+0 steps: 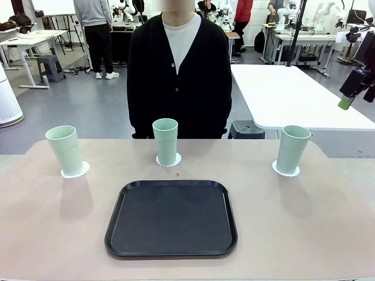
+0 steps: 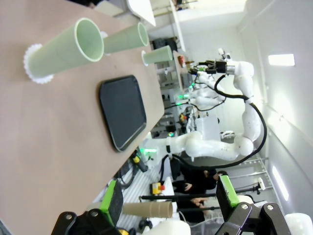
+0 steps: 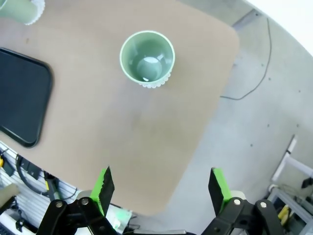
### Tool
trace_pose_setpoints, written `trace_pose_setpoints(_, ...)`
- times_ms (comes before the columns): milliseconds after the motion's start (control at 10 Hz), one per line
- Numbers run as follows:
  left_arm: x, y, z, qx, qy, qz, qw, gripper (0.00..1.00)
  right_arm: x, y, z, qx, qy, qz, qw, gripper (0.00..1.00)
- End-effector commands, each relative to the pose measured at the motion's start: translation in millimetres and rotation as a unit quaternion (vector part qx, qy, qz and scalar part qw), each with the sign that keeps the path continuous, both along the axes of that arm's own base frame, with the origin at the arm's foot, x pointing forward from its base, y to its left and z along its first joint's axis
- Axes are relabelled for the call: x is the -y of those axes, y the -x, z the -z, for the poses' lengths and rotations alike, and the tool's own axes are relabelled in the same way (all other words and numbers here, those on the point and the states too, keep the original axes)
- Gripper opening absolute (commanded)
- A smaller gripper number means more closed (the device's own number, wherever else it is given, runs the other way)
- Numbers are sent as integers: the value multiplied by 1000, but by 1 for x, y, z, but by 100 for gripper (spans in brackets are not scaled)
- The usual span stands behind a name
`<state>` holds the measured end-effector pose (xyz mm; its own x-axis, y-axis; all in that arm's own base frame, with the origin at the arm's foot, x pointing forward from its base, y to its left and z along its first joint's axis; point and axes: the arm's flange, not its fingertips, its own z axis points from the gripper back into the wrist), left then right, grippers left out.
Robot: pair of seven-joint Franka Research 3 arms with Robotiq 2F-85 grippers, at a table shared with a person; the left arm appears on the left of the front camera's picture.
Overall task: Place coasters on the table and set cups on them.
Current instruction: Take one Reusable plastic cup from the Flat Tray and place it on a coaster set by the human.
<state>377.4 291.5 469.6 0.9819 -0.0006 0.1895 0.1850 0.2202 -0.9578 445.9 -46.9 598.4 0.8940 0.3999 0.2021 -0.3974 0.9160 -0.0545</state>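
On the beige table [image 1: 328, 222] we see three mint cups in a row, each upright on its own lacy white coaster. From the black tray [image 1: 171, 218] at the centre, the left cup [image 1: 64, 150] stands at about ten o'clock on the left coaster [image 1: 75, 171]. The middle cup [image 1: 166, 141] is at twelve o'clock on the middle coaster [image 1: 169, 161], just beyond the tray's far edge. The right cup [image 1: 292, 149] is at two o'clock on the right coaster [image 1: 286, 170]. A person in a black cardigan [image 1: 179, 76] stands behind the middle cup.

Our left gripper [image 2: 168, 196] is spread wide and holds nothing, off the table's edge. Our right gripper [image 3: 161, 185] is likewise wide and empty, high above the right cup, which lies at its twelve o'clock.
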Motion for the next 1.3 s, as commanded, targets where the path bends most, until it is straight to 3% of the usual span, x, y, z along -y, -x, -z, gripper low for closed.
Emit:
trace_pose_setpoints(0, -1, 1, -2, -1, 0, -6, 1000, 100, -1, -3, 2, 15, 10, 8, 1000, 100)
trace_pose_setpoints(1100, -1, 1, -2, -1, 0, -6, 1000, 100, 0, -2, -2, 11, 1, 0, 1000, 100)
trace_pose_setpoints(1200, -1, 1, -2, -1, 0, -6, 1000, 100, 39, 15, -6, -47, -141, 39, 988, 100)
